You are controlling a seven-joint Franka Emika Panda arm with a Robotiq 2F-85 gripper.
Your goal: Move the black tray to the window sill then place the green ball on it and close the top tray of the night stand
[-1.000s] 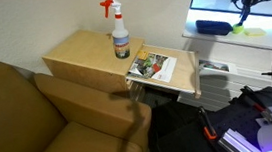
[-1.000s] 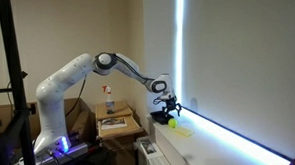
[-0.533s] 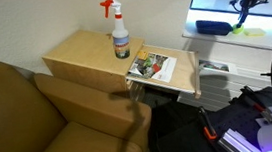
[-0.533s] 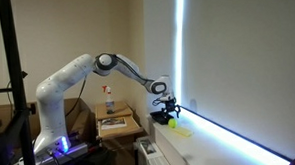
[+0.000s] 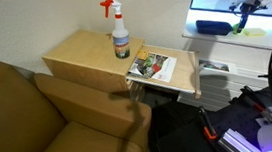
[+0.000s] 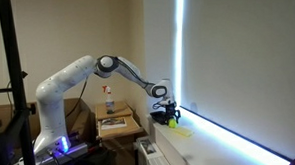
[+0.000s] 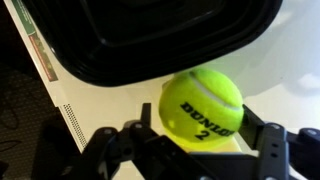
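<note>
The green ball (image 7: 200, 108) is a yellow-green tennis ball, and my gripper (image 7: 205, 132) is closing around it, one finger on each side. The black tray (image 7: 160, 40) lies on the white window sill (image 5: 263, 42), just beyond the ball in the wrist view. In an exterior view my gripper (image 5: 242, 8) hangs above the sill, just right of the tray (image 5: 212, 25). It also shows in an exterior view (image 6: 168, 112). The night stand (image 5: 84, 56) has its top tray (image 5: 166, 75) pulled out, with printed paper in it.
A spray bottle (image 5: 119, 32) stands on the night stand. A brown sofa (image 5: 29, 116) fills the near left. A flat yellow-green item (image 5: 249, 31) lies on the sill beside the tray. Cables and dark gear sit on the floor at lower right.
My gripper has moved down toward the ball and begun to close. Nothing else has moved.
</note>
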